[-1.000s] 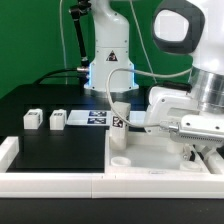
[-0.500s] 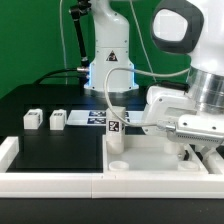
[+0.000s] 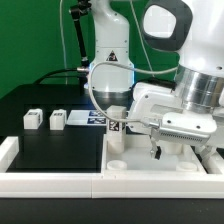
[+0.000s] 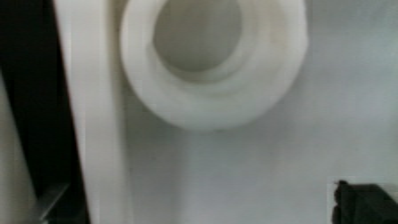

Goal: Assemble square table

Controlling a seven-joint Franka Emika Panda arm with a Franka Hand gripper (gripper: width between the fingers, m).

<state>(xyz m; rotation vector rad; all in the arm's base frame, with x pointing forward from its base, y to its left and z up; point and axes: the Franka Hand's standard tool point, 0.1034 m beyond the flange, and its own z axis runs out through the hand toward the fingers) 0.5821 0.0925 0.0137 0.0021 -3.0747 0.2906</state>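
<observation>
A loose leg (image 3: pixel 33 119) and a second loose leg (image 3: pixel 58 120) are seen on the black tabletop (image 3: pixel 60 150) at the exterior view's left, near the marker board (image 3: pixel 95 118). A white border rail (image 3: pixel 50 182) is laid along the front. The white square top (image 3: pixel 140 167) is laid flat at the right, partly hidden by the arm. An upright leg (image 3: pixel 117 135) is stood at its left edge, long axis vertical, tag turned to the camera. The fingers (image 3: pixel 156 148) are held over the top, open. A round corner socket (image 4: pixel 196 50) is shown close in the wrist view.
</observation>
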